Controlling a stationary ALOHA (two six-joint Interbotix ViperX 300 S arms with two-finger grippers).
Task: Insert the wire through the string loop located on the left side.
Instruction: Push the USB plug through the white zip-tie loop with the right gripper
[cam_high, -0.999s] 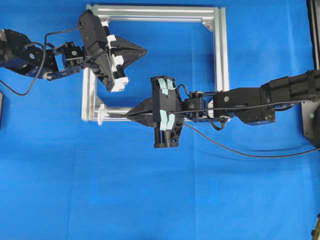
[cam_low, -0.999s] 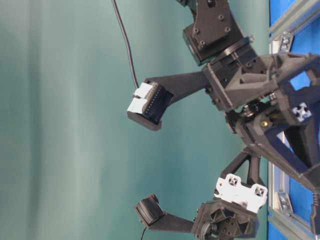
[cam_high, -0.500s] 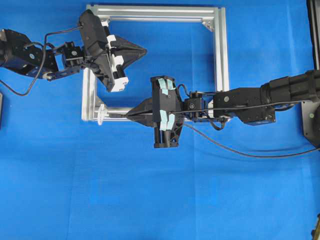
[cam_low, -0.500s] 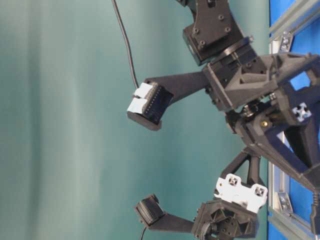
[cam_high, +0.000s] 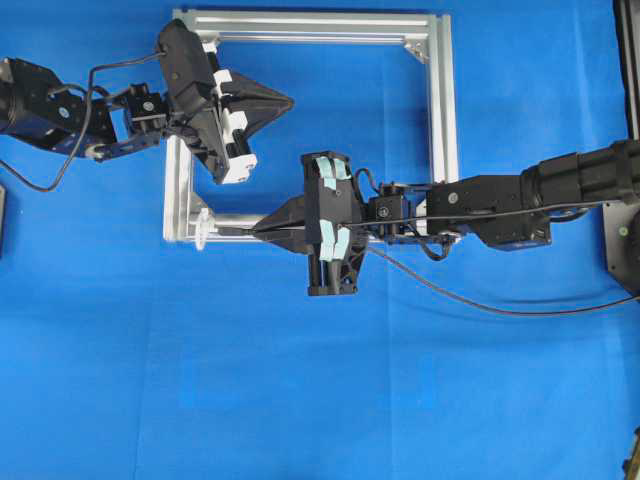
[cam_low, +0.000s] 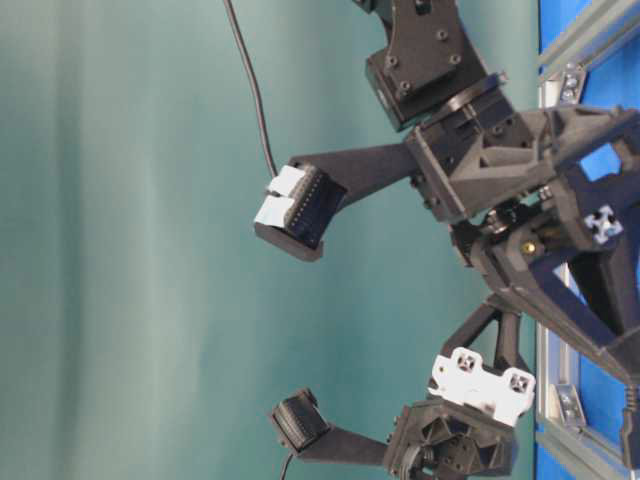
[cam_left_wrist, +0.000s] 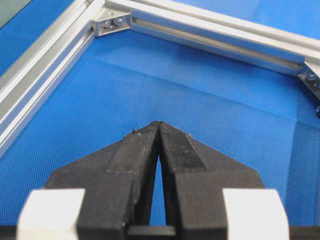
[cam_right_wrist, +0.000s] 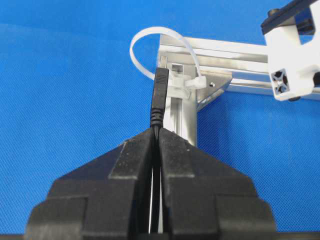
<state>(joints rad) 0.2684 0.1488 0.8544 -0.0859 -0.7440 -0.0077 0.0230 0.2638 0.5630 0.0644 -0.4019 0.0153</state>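
My right gripper (cam_right_wrist: 156, 131) (cam_high: 260, 231) is shut on the wire (cam_right_wrist: 159, 97), whose dark plug tip sticks out ahead of the jaws. The plug tip reaches the opening of the white string loop (cam_right_wrist: 165, 52) (cam_high: 201, 226), which stands at the frame's lower-left corner; whether it has entered I cannot tell. The rest of the wire (cam_high: 480, 302) trails right over the blue cloth. My left gripper (cam_left_wrist: 159, 125) (cam_high: 288, 101) is shut on nothing and hovers inside the silver frame (cam_high: 440, 110) (cam_left_wrist: 45, 70), apart from the loop.
The silver rectangular frame lies on a blue cloth (cam_high: 320, 400). Corner brackets (cam_left_wrist: 111, 22) sit inside its corners. The left arm's white finger mount (cam_right_wrist: 290, 55) hangs just right of the loop. A dark object (cam_high: 622, 235) sits at the right edge.
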